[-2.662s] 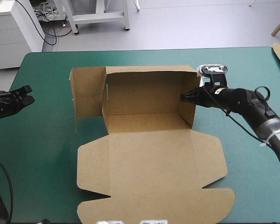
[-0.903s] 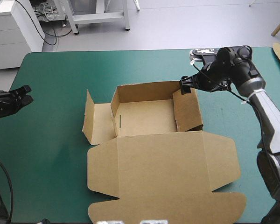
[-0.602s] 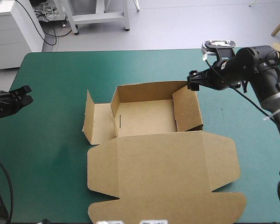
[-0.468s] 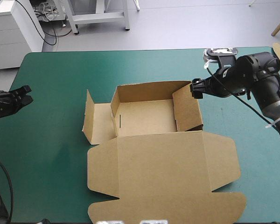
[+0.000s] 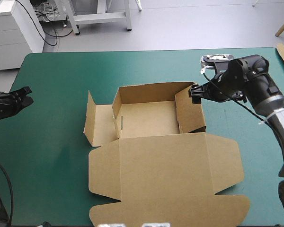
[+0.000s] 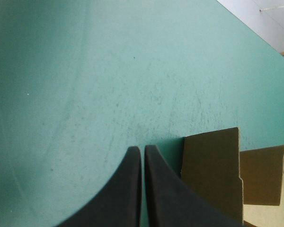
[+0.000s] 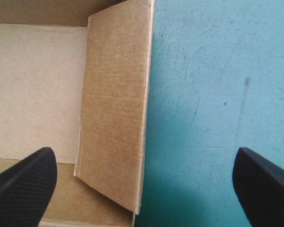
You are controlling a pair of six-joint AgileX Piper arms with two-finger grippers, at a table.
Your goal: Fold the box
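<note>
The brown box (image 5: 146,120) sat mid-table as an open tray, lid flat. The right gripper (image 5: 195,92), spread wide and empty, had released the right wall (image 5: 191,111), which stayed up (the left flap (image 5: 98,124) still lay outward). The left gripper (image 5: 27,95) waited closed, holding nothing.

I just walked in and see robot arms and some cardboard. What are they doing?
A robot is folding a brown box on the teal-green table. The back and right wall stand up, the left flap hangs outward, and the lid lies flat. The right gripper is over the right wall, fingers open, gripping nothing. The left gripper sits at the table's left edge, fingers shut, away from the box.
</note>
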